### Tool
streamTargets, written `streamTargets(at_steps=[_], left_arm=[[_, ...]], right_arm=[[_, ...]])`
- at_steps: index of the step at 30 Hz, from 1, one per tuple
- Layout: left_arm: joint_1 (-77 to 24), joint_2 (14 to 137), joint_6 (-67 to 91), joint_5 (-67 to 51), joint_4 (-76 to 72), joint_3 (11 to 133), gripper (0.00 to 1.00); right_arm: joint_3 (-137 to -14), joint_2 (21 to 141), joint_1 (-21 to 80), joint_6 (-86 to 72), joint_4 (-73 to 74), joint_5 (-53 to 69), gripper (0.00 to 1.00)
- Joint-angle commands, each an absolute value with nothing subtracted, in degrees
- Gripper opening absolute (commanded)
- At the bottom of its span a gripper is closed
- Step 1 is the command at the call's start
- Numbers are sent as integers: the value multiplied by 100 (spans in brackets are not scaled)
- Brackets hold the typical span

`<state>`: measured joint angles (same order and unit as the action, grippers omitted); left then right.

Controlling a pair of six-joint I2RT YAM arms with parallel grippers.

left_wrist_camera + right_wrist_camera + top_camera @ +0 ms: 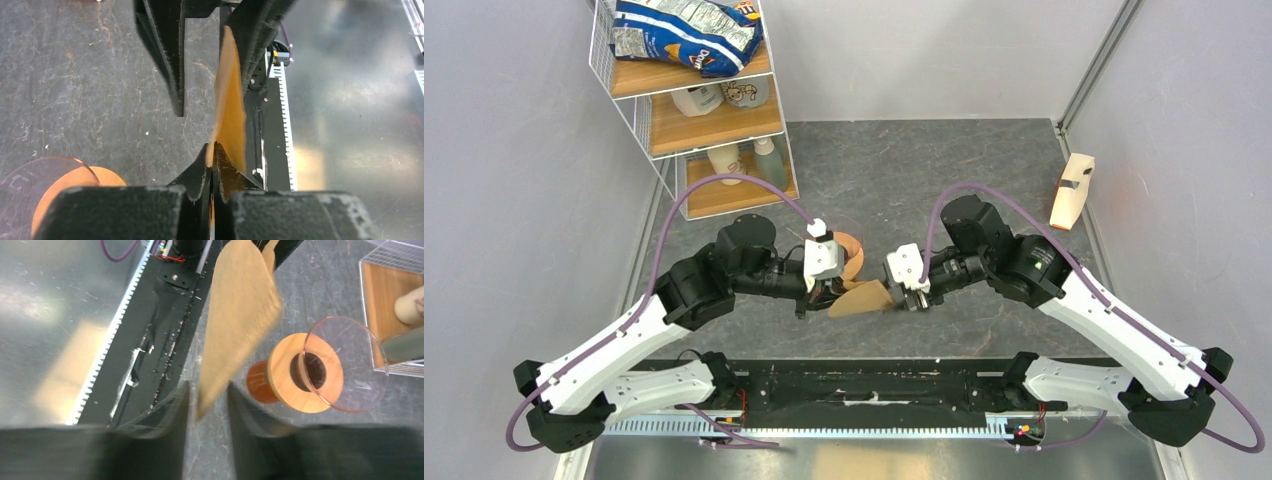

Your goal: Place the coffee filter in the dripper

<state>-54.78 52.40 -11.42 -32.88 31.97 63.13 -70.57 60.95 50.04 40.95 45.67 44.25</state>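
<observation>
Filter (864, 298) held off table at centre, between both grippers. Left gripper (212, 157): jaws closed on filter edge. Right gripper (207, 390): jaws apart, straddling opposite end; filter lies against one finger, other finger clear. Dripper (286, 382) on table, just far of left gripper, apart from filter.

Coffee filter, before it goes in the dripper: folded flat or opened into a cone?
Folded flat: the coffee filter looks edge-on like one thin sheet.
</observation>
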Motion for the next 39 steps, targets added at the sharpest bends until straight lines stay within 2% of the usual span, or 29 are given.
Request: streamTargets(at_steps=[1, 2, 12, 16, 27, 30, 32, 35, 39], left_arm=[[-5216, 5131, -344, -3242, 2714, 6311, 2], [-5137, 5136, -107, -3294, 2646, 6318, 2], [-4602, 5350, 2039, -3373, 1921, 6207, 2], [-4549, 5419, 2611, -3223, 1750, 6205, 2], [-4509, 5406, 2689, -3108, 1809, 6179, 2], [-4509, 5367, 2596, -3079, 1875, 6170, 2], [-4509, 5358, 2509, -2944, 1975, 6168, 2], [-4500, 5349, 2379, -2665, 2115, 6170, 2], [-4474, 5395, 2368, -2107, 2217, 6220, 2]], right_arm=[[-7122, 5872, 5034, 3899, 4173, 3887, 87], [-7061, 5827, 5035, 3884, 4047, 3688, 96], [-6479, 5560, 5229, 4403, 2844, 2062, 96], [-6367, 5614, 5483, 4633, 2489, 1600, 91], [-6355, 5726, 5722, 4851, 2463, 1208, 65], [-6396, 5726, 5719, 4837, 2584, 1170, 64], [-6428, 5705, 5722, 4811, 2683, 1163, 68], [-6461, 5629, 5721, 4695, 2797, 1248, 84], [-6701, 5626, 5722, 3834, 2821, 1285, 93]])
